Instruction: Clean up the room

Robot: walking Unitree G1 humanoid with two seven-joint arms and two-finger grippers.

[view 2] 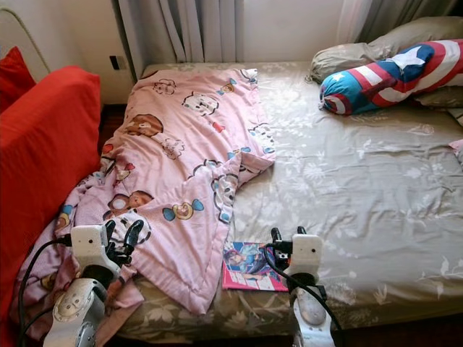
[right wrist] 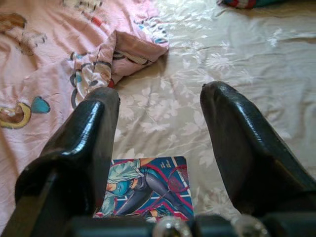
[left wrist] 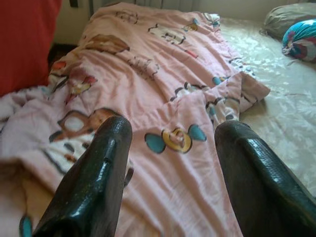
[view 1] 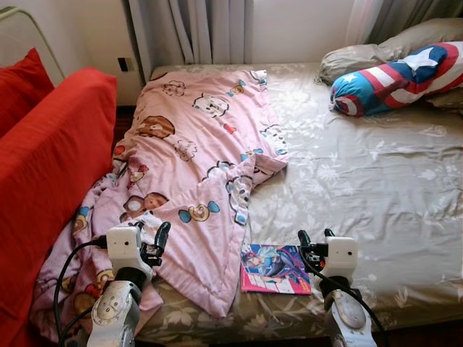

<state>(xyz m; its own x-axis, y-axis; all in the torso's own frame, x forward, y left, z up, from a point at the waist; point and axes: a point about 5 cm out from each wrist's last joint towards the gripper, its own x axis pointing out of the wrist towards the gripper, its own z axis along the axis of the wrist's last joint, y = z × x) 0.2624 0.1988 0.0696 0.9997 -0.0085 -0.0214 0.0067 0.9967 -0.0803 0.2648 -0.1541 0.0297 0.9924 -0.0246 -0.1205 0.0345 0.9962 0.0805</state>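
From the head camera, a bed covered in a grey-green floral sheet [view 1: 376,181] fills the scene. A pink cartoon-printed quilt [view 1: 195,159] lies rumpled along the bed's left side, its lower end spilling over the edge beside a red sofa cushion [view 1: 51,173]. A thin, colourful illustrated book [view 1: 275,269] lies flat on the sheet near the front edge, touching the quilt's right border. At the head of the bed, on the right, a blue, red and white star-patterned bolster [view 1: 398,79] leans against a grey pillow [view 1: 362,54]. Grey curtains [view 1: 192,32] hang behind. The left gripper [view 1: 153,242] hovers over the quilt's lower part; the right gripper [view 1: 315,242] hovers just right of the book.

In the left wrist view, the left gripper's fingers [left wrist: 94,187] stand wide apart with nothing between them, the pink quilt stretching ahead beneath.

In the right wrist view, the right gripper's fingers [right wrist: 247,143] are likewise spread wide and hold nothing; the book sits below, close to one finger, with the quilt's folded corner further ahead.
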